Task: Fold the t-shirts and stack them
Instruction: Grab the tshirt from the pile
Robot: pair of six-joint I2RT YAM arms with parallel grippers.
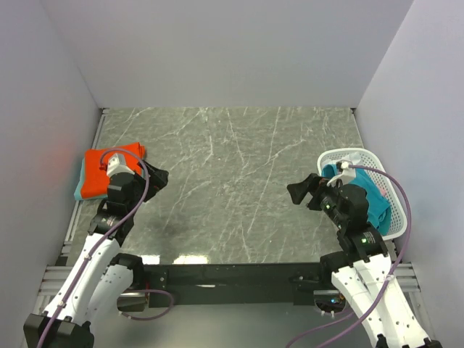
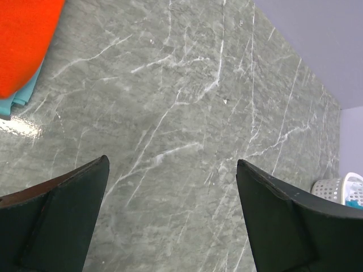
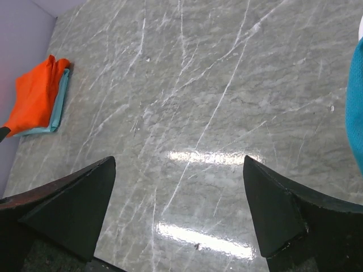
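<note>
A folded orange-red t-shirt [image 1: 98, 169] lies on a folded light teal t-shirt [image 1: 77, 190] at the table's left edge; both also show in the left wrist view [image 2: 25, 39] and the right wrist view [image 3: 35, 93]. A teal-blue t-shirt [image 1: 373, 196] lies crumpled in the white mesh basket [image 1: 362, 155] at the right. My left gripper [image 1: 154, 177] is open and empty, just right of the stack. My right gripper [image 1: 301, 190] is open and empty, left of the basket, above bare table.
The grey marble table [image 1: 232, 181] is walled by white panels at the back and both sides. The basket's rim shows at the lower right of the left wrist view [image 2: 334, 188]. The arms' bases stand at the near edge.
</note>
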